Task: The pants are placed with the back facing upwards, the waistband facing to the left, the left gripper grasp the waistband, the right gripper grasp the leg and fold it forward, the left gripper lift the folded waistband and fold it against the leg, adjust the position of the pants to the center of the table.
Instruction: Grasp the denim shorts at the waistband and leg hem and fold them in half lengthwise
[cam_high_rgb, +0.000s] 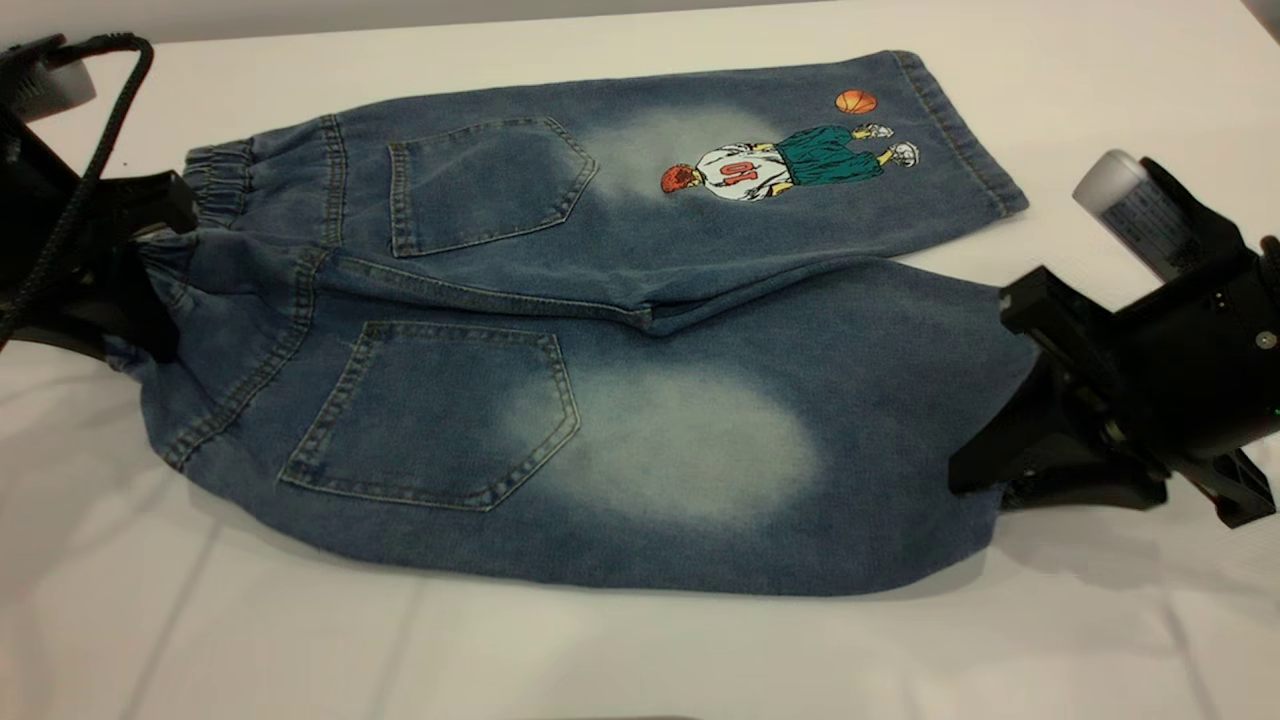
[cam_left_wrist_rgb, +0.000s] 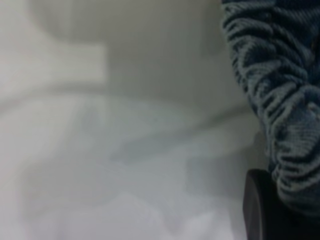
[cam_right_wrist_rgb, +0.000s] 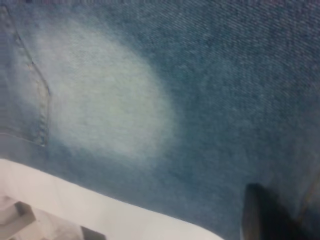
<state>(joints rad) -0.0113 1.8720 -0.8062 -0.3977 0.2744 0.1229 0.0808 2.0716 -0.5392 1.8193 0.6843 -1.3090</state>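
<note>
Both claws on the pants (cam_high_rgb: 560, 400), ready to fold.
Left claw (cam_high_rgb: 150, 250) grips the waistband (cam_high_rgb: 215, 170), right claw (cam_high_rgb: 1010, 440) the leg (cam_high_rgb: 700, 450) hem; lift evenly toward the far leg.

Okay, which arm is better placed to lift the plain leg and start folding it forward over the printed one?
Probably the right. The right gripper sits at the hem end of the leg, while the left gripper is at the waistband, at the far end of the pants.
</note>
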